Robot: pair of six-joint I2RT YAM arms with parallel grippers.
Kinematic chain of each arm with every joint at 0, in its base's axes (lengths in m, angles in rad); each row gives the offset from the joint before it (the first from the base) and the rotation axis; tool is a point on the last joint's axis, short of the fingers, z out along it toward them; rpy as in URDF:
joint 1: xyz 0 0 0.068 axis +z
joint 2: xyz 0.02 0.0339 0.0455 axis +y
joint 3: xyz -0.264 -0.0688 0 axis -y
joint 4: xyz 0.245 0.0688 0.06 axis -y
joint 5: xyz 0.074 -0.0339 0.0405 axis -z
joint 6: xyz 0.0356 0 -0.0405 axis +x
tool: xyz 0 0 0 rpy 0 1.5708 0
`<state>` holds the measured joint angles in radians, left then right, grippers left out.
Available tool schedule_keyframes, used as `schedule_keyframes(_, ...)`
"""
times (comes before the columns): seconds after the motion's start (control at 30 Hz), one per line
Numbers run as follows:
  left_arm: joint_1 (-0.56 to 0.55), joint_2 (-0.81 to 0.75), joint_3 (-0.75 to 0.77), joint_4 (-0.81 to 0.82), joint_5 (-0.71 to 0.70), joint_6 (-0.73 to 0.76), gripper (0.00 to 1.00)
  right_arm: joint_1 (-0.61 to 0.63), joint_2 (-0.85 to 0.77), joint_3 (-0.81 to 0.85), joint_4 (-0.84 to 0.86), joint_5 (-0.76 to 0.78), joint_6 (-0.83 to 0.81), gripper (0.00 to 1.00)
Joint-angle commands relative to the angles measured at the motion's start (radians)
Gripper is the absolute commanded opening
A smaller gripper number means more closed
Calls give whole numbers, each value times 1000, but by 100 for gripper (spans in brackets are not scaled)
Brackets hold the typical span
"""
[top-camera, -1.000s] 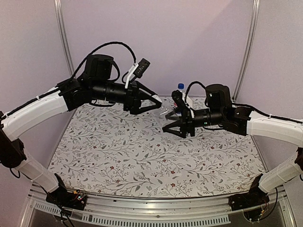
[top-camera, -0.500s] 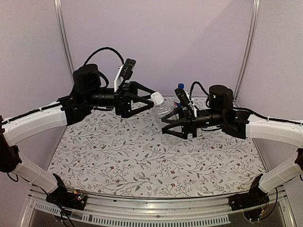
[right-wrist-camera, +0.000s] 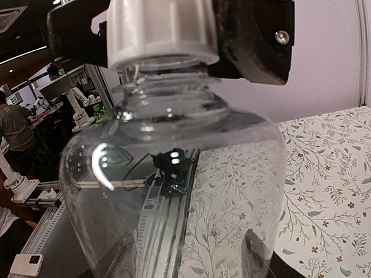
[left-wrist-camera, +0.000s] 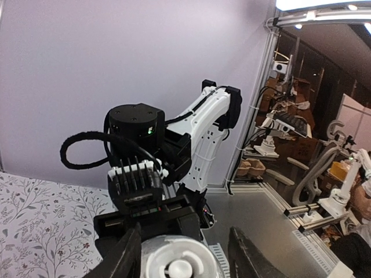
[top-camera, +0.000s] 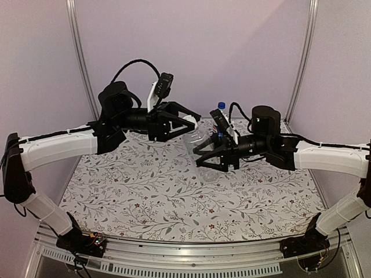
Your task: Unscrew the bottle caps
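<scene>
Clear bottle (top-camera: pixel 201 139) clamped in right gripper (top-camera: pixel 199 157); left gripper (top-camera: pixel 190 125) grasping its white cap (right-wrist-camera: pixel 159 32).

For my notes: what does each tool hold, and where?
The right tool holds the clear bottle by its body; the left tool clamps its white cap.

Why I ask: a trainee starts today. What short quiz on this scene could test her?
1. Fill in: the left fingers flank the clear bottle's ____ cap.
2. What holds the clear bottle's body? A. the left fingers B. the right fingers C. neither
3. True or false: the blue cap sits between fingers.
Key: 1 white; 2 B; 3 false.
</scene>
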<state>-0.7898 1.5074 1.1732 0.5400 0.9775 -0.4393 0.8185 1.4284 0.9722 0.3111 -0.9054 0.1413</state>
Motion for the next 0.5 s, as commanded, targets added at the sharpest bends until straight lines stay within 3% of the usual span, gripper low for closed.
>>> schedule_keyframes(0.0,-7,6,-3,46,17,-4,45,4,12,-6,51,-17,16,56)
schedule_keyframes(0.3,-10,-29,4,-76,-141,18,10,2,-16,-9,-27,172,-10,55)
schedule_keyframes(0.37,-23,-49,14,-153,-265,16,1,0,-25,-1,-77,238,-35,55)
schedule_keyframes(0.47,-68,-73,59,-327,-542,19,0,-1,-31,29,-157,361,-75,55)
